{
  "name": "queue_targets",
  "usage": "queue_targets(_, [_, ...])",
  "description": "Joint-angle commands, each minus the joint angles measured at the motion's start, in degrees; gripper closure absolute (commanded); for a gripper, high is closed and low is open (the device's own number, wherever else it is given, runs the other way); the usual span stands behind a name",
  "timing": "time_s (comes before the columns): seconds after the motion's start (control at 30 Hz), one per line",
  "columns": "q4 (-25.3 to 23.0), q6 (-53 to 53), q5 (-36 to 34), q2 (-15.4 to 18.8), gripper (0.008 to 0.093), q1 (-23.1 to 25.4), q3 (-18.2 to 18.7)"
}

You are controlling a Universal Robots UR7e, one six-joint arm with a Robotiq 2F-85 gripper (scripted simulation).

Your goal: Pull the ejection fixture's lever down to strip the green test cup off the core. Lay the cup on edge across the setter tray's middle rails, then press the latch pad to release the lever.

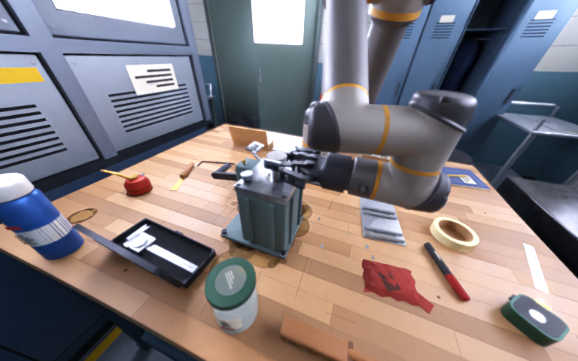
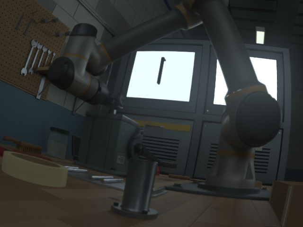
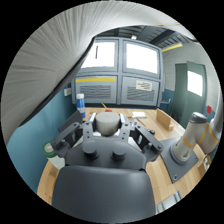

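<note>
The test cup (image 3: pixel 107 126), which looks grey through the wrist camera, is gripped in my closed gripper (image 1: pixel 278 167) on top of the teal ejection fixture (image 1: pixel 266 207) at the middle of the bench. The fixture's lever (image 1: pixel 223 172) points left and away from the fixture's top. A small round knob (image 1: pixel 246 176) stands on the fixture's near top corner. The setter tray (image 1: pixel 380 220), a grey plate with raised rails, lies flat on the bench to the right of the fixture, under my forearm. The latch pad is not something I can make out.
The fixture's top sits right under my fingers. A black tray (image 1: pixel 157 251) and a green-lidded jar (image 1: pixel 232 293) lie in front of the fixture. A red rag (image 1: pixel 394 284), a marker (image 1: pixel 446 271) and a tape roll (image 1: pixel 454 233) lie to the right. A steel post (image 2: pixel 137 188) stands nearer my base.
</note>
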Motion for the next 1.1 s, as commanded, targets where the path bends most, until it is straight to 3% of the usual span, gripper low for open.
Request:
queue_targets(0.0, [0.0,0.0,0.0,0.0,0.0934,0.0,0.0])
queue_targets(1.07, [1.4,0.0,0.0,-0.9,0.0934,0.0,-0.6])
